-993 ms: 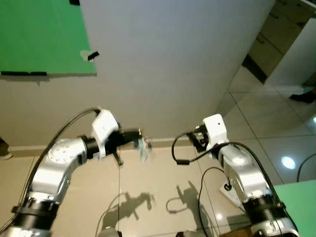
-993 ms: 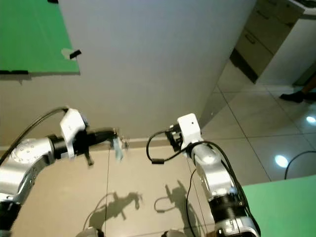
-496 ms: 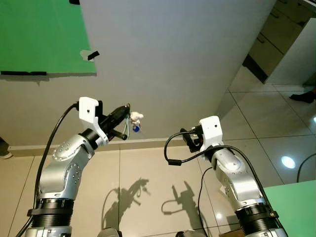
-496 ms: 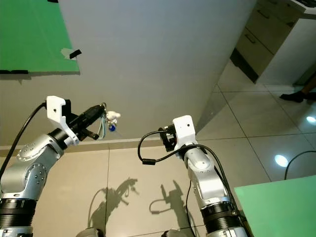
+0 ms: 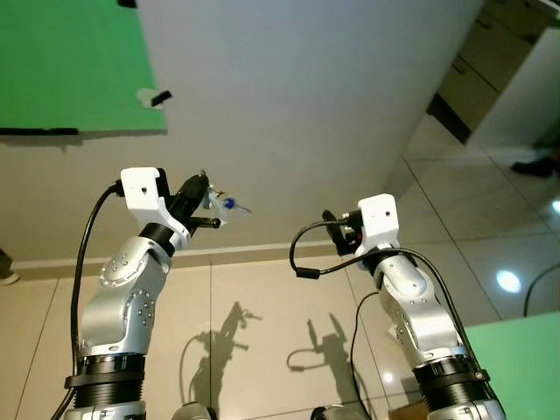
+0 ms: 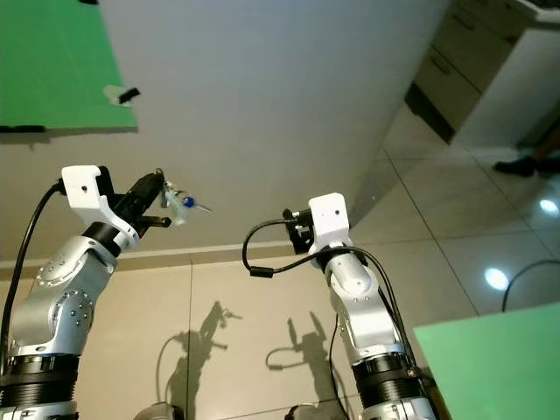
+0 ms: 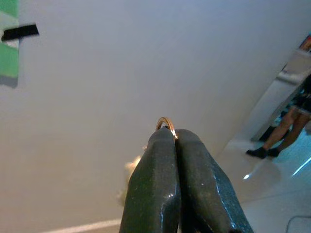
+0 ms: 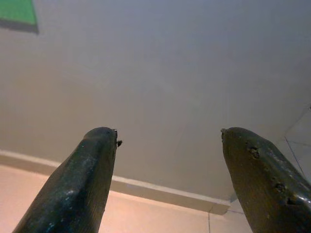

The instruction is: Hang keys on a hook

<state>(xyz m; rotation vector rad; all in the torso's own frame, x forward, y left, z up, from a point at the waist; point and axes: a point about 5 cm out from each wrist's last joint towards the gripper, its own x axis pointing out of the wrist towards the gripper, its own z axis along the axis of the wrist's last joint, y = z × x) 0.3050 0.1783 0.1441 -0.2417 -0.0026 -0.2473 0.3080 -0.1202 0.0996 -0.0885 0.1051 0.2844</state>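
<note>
Up and to its left, the hook (image 5: 156,98), probably that dark tab, lies beyond the left gripper (image 5: 203,184) pinching the keys (image 5: 221,203).

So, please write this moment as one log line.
left gripper: shut on keys, raised toward wall | right gripper: open, holds nothing | hook: bare

I count two arms, each ending in one tool: the left tool (image 5: 199,185) and the right tool (image 8: 167,141). I see one bunch of keys (image 5: 220,202), with one brass ring (image 7: 165,122). There is one green sheet (image 5: 70,61) on the wall, several strips of black tape (image 7: 19,32), and one person's pair of legs (image 7: 286,128).
</note>
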